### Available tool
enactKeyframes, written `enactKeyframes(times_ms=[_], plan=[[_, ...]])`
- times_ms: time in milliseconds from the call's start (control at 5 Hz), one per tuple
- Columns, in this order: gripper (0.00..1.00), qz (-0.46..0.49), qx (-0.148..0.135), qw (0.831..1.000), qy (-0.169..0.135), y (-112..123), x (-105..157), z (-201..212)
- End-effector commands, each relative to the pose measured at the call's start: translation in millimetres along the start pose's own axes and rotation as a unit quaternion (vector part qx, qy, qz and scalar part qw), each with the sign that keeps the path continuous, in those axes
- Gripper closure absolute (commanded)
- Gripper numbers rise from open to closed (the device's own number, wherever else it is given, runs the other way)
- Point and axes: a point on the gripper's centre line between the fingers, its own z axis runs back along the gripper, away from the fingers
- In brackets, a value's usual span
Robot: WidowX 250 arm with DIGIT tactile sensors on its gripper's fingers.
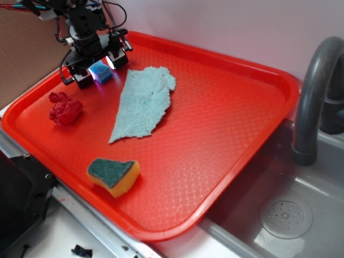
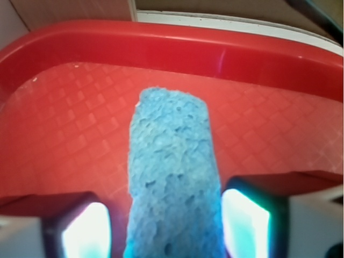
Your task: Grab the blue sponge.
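The blue sponge is a small bright-blue porous block lying in the far left corner of the red tray. My gripper is down over it, one finger on each side. In the wrist view the sponge runs up the middle between the two glowing pads. The right pad is at its edge, while a thin strip of tray shows between the sponge and the left pad. The jaws stand open around the sponge. The tray rim curves just beyond it.
A pale teal cloth lies right beside the sponge. A crumpled red rag sits on the tray's left side and a yellow sponge with a green top near its front edge. A grey faucet and sink are at the right.
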Motion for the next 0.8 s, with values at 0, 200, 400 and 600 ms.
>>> enactKeyframes(times_ms=[0,200,400,600], plan=[[1.0,-0.004,-0.003,1.0,-0.015,8,9,17],[1.0,-0.11,-0.015,0.994,0.014,2,21,53],[1.0,-0.229,-0.034,0.97,0.071,-6,27,97],[1.0,-0.318,-0.067,0.938,0.119,-8,19,138]])
